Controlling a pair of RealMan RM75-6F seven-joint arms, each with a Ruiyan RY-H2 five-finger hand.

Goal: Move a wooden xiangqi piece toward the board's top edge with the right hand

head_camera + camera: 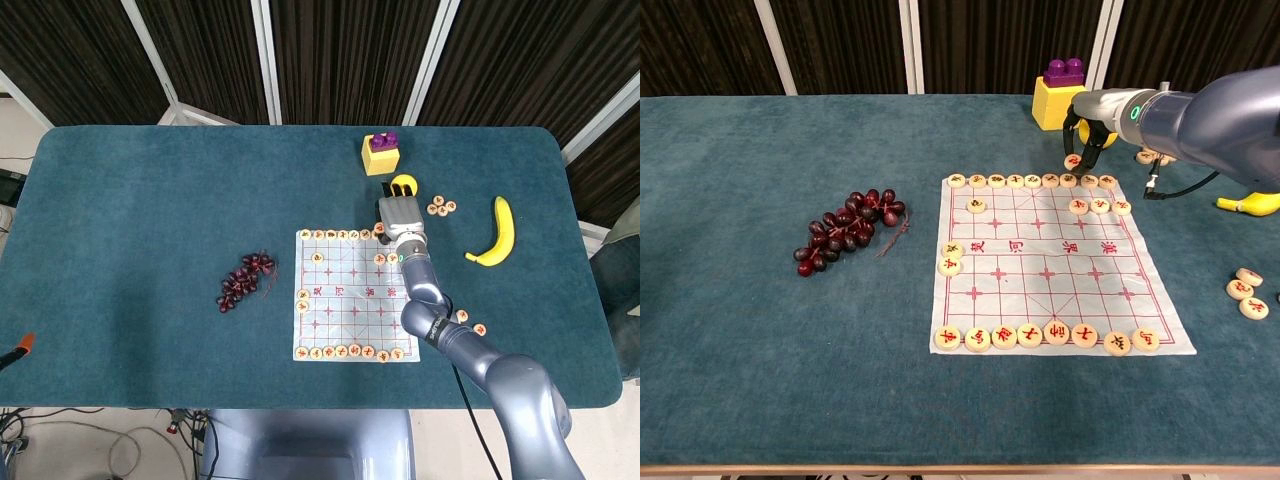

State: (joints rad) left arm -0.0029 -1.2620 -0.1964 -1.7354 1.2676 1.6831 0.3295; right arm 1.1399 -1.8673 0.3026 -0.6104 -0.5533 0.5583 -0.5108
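Observation:
A paper xiangqi board (pixel 1040 290) lies on the blue cloth, with round wooden pieces lined along its top and bottom rows. My right hand (pixel 1087 125) reaches down just past the board's top edge and pinches one wooden piece (pixel 1072 161) between its fingertips. That piece sits just beyond the top row (pixel 1032 181), near its right part. In the head view the right hand (pixel 398 215) covers the board's (pixel 345 310) top right corner and leaves the piece in sight. The left hand shows only at the far left edge of the head view.
A yellow block with a purple top (pixel 1062 95) stands just behind the hand. A banana (pixel 497 233) lies to the right, grapes (pixel 845 230) left of the board. Loose pieces (pixel 1245 290) lie right of the board, more (pixel 441 207) near the banana.

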